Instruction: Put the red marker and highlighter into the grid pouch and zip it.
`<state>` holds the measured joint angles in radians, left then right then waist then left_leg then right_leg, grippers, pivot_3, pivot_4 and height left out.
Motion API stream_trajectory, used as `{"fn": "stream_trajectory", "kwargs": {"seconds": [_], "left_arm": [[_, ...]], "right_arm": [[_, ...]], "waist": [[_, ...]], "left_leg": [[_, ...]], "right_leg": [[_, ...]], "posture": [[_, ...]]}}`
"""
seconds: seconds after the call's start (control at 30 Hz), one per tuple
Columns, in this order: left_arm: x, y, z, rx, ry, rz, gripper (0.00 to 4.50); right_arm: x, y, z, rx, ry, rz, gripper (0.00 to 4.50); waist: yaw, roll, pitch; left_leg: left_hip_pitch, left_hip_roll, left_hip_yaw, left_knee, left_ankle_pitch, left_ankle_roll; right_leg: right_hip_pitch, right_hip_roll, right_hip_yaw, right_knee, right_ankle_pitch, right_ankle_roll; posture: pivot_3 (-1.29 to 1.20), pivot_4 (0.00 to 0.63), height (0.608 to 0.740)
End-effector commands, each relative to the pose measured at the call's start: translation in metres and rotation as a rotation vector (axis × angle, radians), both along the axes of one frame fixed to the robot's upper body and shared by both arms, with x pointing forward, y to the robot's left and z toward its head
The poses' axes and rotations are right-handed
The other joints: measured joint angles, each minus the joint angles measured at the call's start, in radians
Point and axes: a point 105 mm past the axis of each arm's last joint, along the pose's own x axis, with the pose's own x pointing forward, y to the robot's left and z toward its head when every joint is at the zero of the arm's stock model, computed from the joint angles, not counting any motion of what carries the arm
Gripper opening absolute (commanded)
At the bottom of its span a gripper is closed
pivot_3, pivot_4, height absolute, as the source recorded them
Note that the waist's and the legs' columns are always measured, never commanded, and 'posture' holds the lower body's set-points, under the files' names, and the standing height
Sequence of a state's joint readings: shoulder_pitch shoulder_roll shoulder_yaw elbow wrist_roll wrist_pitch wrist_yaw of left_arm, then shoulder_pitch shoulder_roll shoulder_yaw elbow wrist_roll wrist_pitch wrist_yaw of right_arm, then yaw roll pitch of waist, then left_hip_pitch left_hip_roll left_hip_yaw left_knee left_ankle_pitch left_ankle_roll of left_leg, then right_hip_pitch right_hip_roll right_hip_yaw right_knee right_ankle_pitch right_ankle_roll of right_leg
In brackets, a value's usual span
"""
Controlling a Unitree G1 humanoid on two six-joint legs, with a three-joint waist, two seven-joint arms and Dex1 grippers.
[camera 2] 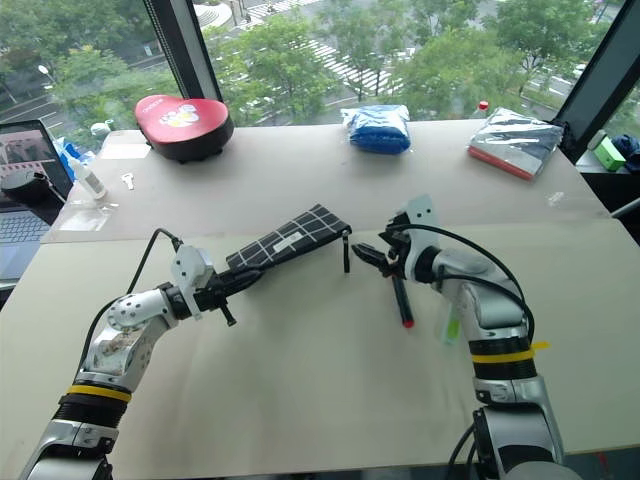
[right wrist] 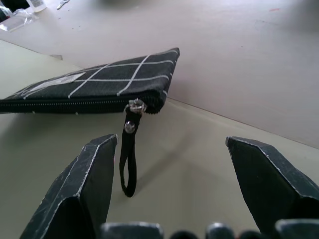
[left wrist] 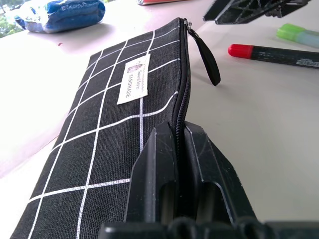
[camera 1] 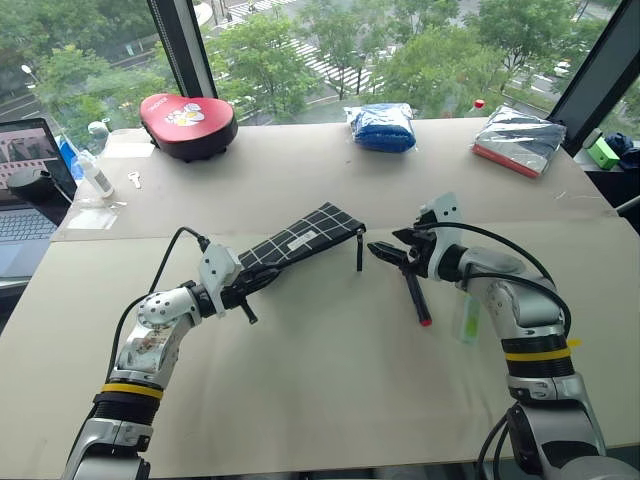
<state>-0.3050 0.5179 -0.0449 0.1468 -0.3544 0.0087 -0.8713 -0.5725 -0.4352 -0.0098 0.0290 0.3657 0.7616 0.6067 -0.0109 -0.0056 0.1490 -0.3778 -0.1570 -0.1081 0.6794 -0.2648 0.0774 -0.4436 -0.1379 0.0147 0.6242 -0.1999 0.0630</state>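
My left gripper (camera 1: 255, 285) is shut on the near end of the grid pouch (camera 1: 300, 240), holding it tilted above the table. Black with white lines and a small label, the pouch (left wrist: 114, 114) has its zip teeth closed along the edge. The black pull strap (right wrist: 128, 159) hangs from the slider at the far corner. My right gripper (camera 1: 385, 252) is open, just right of that strap, holding nothing. The red marker (camera 1: 415, 298) lies on the table below the right gripper. The light-green highlighter (camera 1: 468, 320) lies beside the right forearm.
Along the far side of the table (camera 1: 320, 400) sit a red heart-shaped case (camera 1: 187, 122), a blue packet (camera 1: 382, 127) and a grey packet with a red edge (camera 1: 520, 140). A laptop (camera 1: 20, 200) and a small bottle (camera 1: 92, 170) are at the far left.
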Motion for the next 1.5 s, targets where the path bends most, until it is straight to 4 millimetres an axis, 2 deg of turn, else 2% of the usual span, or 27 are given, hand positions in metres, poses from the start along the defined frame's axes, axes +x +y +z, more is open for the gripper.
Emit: {"fn": "stream_trajectory", "kwargs": {"seconds": [0.03, 0.33, 0.53, 0.7, 0.93, 1.17, 1.37, 1.5], "left_arm": [[0.001, -0.001, 0.014, -0.009, -0.052, 0.01, 0.0], [-0.001, -0.004, 0.013, -0.021, -0.043, 0.011, 0.0], [-0.001, -0.006, 0.014, -0.028, -0.041, 0.009, 0.0], [-0.002, -0.007, 0.015, -0.028, -0.039, 0.007, 0.0], [-0.001, -0.007, 0.015, -0.028, -0.039, 0.013, 0.0], [-0.001, -0.009, 0.016, -0.034, -0.04, 0.015, 0.0], [-0.001, -0.01, 0.016, -0.039, -0.041, 0.017, 0.0], [-0.001, -0.01, 0.016, -0.04, -0.041, 0.015, 0.0]], "right_arm": [[-0.001, 0.012, 0.012, 0.021, -0.031, 0.036, 3.86], [0.003, 0.034, 0.007, 0.049, -0.012, 0.059, 3.86], [0.011, 0.038, 0.003, 0.032, -0.009, 0.042, 3.86], [0.016, 0.039, 0.011, 0.063, -0.058, 0.046, 2.56], [0.004, 0.052, 0.015, 0.074, -0.084, 0.157, 0.08], [-0.001, 0.062, 0.012, 0.043, -0.071, 0.202, 0.01], [-0.011, 0.084, 0.009, -0.016, -0.086, 0.309, 0.01], [-0.018, 0.104, 0.017, 0.015, -0.095, 0.382, 0.01]], "waist": [[-0.001, 0.0, 0.0], [-0.003, 0.0, 0.0], [-0.001, 0.0, 0.0], [-0.002, 0.0, 0.0], [-0.005, 0.0, 0.0], [-0.005, 0.0, 0.0], [-0.006, 0.0, 0.0], [-0.007, 0.0, 0.0]], "left_leg": [[0.0, 0.0, 0.0, 0.0, 0.0, 0.0], [-0.001, 0.0, 0.0, 0.0, 0.0, 0.0], [-0.001, 0.0, 0.0, 0.0, 0.0, 0.0], [-0.002, 0.0, 0.0, 0.0, 0.0, 0.0], [-0.007, 0.0, 0.0, 0.001, 0.001, -0.001], [-0.008, 0.0, 0.0, 0.001, 0.001, -0.001], [-0.008, 0.0, 0.0, 0.001, 0.001, -0.001], [-0.008, 0.0, 0.0, 0.002, 0.001, -0.002]], "right_leg": [[0.0, 0.0, 0.0, 0.0, 0.0, 0.0], [-0.001, 0.0, 0.0, 0.001, 0.0, 0.0], [-0.002, 0.0, 0.0, 0.001, 0.0, 0.0], [-0.003, 0.0, 0.0, 0.001, 0.0, 0.0], [-0.01, 0.0, 0.0, 0.004, 0.0, 0.0], [-0.01, 0.0, 0.0, 0.004, 0.0, 0.0], [-0.011, 0.0, 0.0, 0.004, 0.0, -0.001], [-0.011, 0.0, 0.0, 0.004, 0.0, -0.001]], "posture": [[0.0, 0.15, 0.74], [0.0, 0.15, 0.74], [0.0, 0.15, 0.74], [0.0, 0.15, 0.74], [0.0, 0.15, 0.74], [0.0, 0.15, 0.74], [0.0, 0.15, 0.74], [0.0, 0.15, 0.74]]}}
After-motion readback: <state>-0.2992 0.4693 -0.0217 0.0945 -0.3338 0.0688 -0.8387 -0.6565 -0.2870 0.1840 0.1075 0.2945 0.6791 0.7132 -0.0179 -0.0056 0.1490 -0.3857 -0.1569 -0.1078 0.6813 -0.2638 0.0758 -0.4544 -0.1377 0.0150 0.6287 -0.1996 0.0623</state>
